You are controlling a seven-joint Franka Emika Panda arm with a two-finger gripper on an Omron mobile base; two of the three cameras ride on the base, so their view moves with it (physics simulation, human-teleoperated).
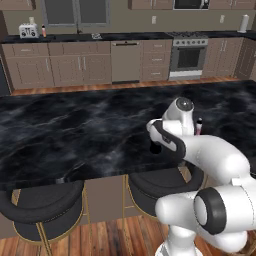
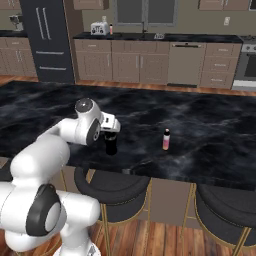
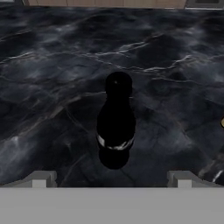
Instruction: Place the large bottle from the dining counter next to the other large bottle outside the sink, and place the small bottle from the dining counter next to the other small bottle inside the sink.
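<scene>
The large bottle [image 3: 115, 122], glossy black with a narrow neck, stands upright on the dining counter [image 3: 52, 65] near its front edge. My gripper [image 3: 112, 181] hangs just above it, open, the fingertips [image 3: 43, 179] wide apart on either side and touching nothing. From the base views the hand [image 2: 111, 125] sits over the large bottle [image 2: 111, 145], which also shows below the wrist [image 1: 156, 147]. The small bottle [image 2: 166, 139], pink with a dark cap, stands on the counter to the right, partly behind my arm [image 1: 199, 125]. Far off, the other large bottle [image 2: 111, 29], pink-orange, stands by a toaster [image 2: 100, 27].
Black round stools [image 2: 112, 187] on gold legs tuck under the dining counter's near edge. Across a wooden floor runs a wall of cabinets with a dishwasher [image 2: 186, 62], an oven [image 1: 188, 57] and a dark fridge [image 2: 47, 42]. The sink itself is too far to make out.
</scene>
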